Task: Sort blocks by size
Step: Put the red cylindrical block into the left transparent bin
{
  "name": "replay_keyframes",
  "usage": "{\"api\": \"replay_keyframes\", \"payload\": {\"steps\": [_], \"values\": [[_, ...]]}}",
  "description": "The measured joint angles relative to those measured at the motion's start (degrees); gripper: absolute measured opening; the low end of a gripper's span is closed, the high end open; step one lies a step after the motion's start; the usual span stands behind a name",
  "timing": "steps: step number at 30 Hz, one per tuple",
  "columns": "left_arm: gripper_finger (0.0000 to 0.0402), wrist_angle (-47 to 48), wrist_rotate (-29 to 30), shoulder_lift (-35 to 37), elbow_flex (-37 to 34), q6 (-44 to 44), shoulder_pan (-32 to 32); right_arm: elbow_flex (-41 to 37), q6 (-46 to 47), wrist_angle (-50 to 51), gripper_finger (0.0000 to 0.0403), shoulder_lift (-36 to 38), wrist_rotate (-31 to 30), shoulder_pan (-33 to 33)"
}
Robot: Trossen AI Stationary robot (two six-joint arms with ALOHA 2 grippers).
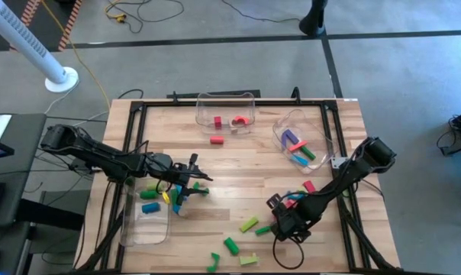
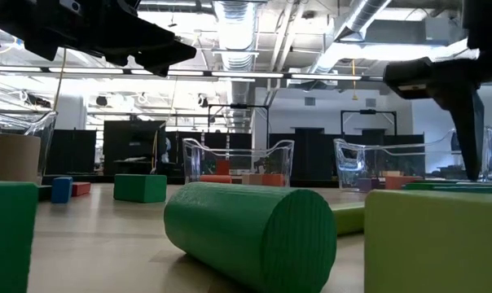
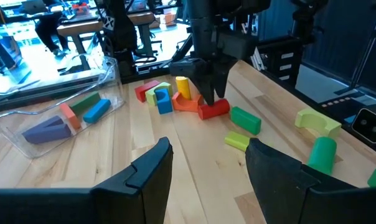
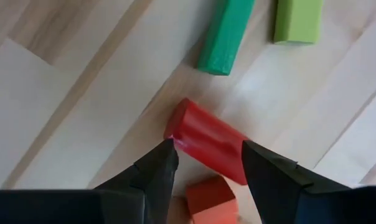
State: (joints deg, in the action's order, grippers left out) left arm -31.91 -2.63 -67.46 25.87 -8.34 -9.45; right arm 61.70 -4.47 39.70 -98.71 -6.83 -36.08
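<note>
Hovering over the table's right front, our right gripper (image 4: 203, 165) has its jaws parted astride a red cylinder (image 4: 208, 142) lying on the wood beside an orange block (image 4: 211, 200); whether the pads touch we cannot tell. The cylinder's long axis runs roughly crosswise between the fingers, awkward for a squeeze. Our left gripper (image 3: 208, 163), open and empty, waits well apart
</note>
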Motion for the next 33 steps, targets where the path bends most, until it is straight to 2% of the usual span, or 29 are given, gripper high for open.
{"api": "replay_keyframes", "payload": {"steps": [11, 26, 33], "values": [[0.0194, 0.08, 0.02, 0.00, 0.00, -0.48, 0.00, -3.81, -1.13, -6.35, 0.0207, 0.00, -0.78, 1.51], [0.0194, 0.80, 0.00, -0.02, 0.00, -0.07, 0.00, -5.95, 6.11, -5.70, 0.0175, 0.04, -0.87, 1.78], [0.0194, 0.80, 0.00, -0.02, 0.00, 0.44, 0.00, -6.02, 10.77, -8.75, 0.0168, 0.02, -3.59, 2.59]]}}
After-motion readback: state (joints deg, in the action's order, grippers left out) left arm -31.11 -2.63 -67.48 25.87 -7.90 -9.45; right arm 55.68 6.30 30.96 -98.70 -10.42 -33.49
